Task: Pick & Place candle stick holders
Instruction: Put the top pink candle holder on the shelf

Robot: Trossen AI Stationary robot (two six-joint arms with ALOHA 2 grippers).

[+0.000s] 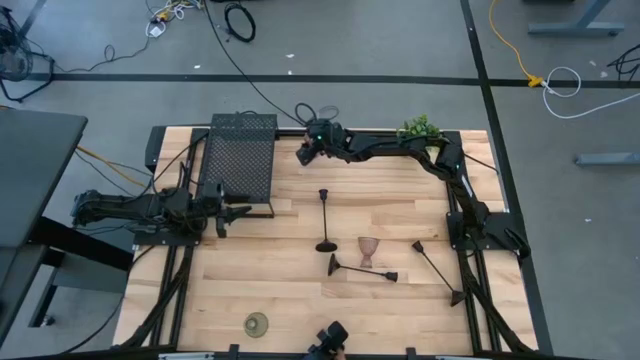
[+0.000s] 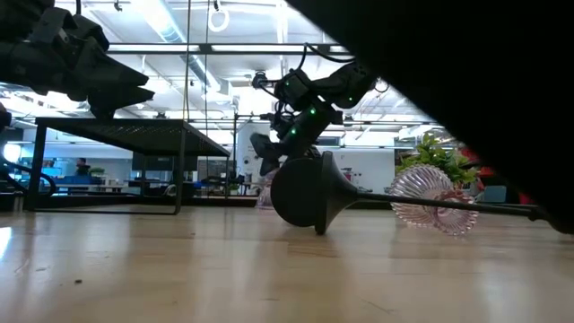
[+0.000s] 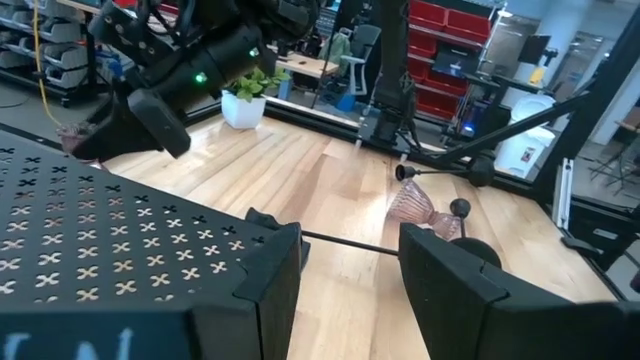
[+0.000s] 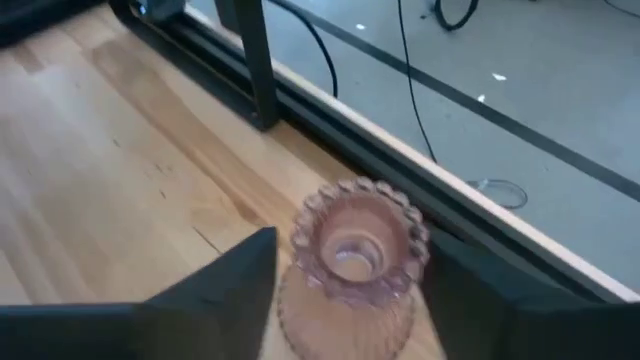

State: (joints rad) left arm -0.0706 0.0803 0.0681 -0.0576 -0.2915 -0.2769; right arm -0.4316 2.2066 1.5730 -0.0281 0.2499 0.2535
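1. High view: the right gripper [image 1: 306, 151] reaches to the far edge of the table [image 1: 300, 290], beside the black mesh box [image 1: 240, 155]. One thin black stem holder [image 1: 325, 220] lies flat in the middle. Two more lie flat near a pink glass goblet [image 1: 370, 250]. A squat gold holder [image 1: 257, 323] sits near the front edge.
2. Low view: a fallen holder's round black base [image 2: 300, 191] fills the middle. A ribbed pink goblet [image 2: 429, 197] seems to lie on its side behind it.
3. Left wrist view: the left gripper [image 3: 345, 280] hangs over the mesh box with its jaws spread and nothing in them.
4. Right wrist view: a second pink goblet [image 4: 355, 265] with a beaded rim stands at the table's edge, between the right gripper's spread jaws. I cannot tell if they touch it.
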